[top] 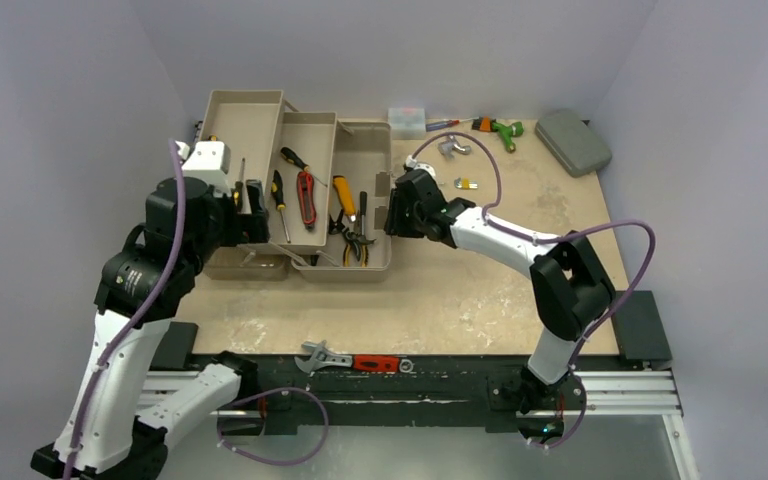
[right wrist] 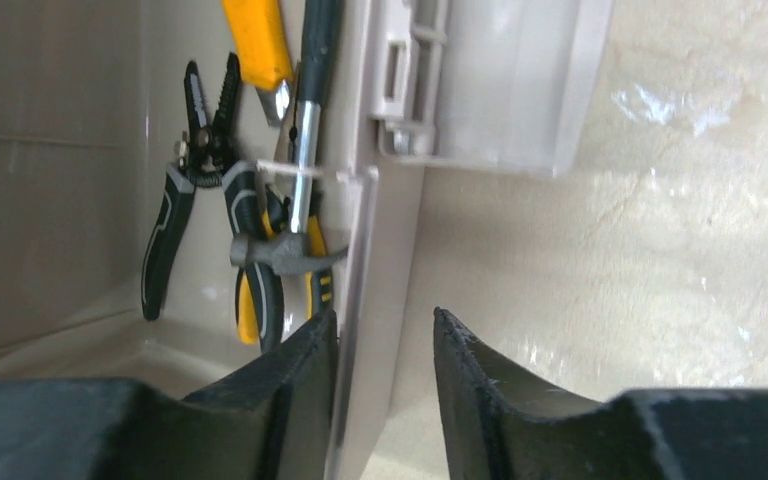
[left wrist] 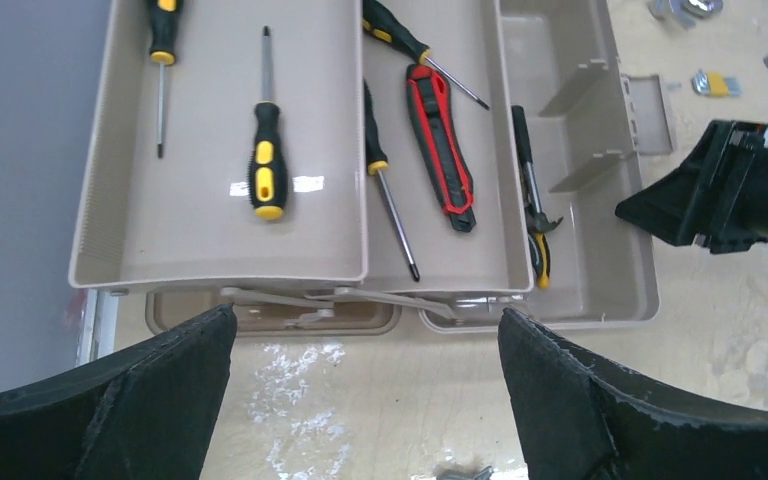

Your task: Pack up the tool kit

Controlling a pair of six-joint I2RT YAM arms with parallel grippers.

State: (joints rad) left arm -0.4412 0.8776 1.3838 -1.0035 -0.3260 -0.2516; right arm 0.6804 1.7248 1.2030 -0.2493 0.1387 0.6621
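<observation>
The long beige plastic toolbox (top: pixel 368 150) is sitting at the back left of the pale tabletop (top: pixel 480 300), its two fold-out trays standing open to the left of the deep base. The left gripper (left wrist: pixel 365 315) is hovering above the box's near side with its fingers spread wide, gripping nothing. The right gripper (right wrist: pixel 385 318) is straddling the right-hand wall of the base, one finger inside and one outside, parted, with a sliver of space showing on the outer side. Black-and-yellow screwdrivers (left wrist: pixel 267 160) and a red-and-black utility knife (left wrist: pixel 442 145) are lying in the trays. A steel-headed hammer (right wrist: pixel 285 250) and black-and-yellow pliers (right wrist: pixel 248 300) are lying in the base. A red-handled adjustable wrench (top: pixel 355 361) is lying at the table's near edge, well apart from the box. A flat grey-green case (top: pixel 572 140) is resting in the far right corner
</observation>
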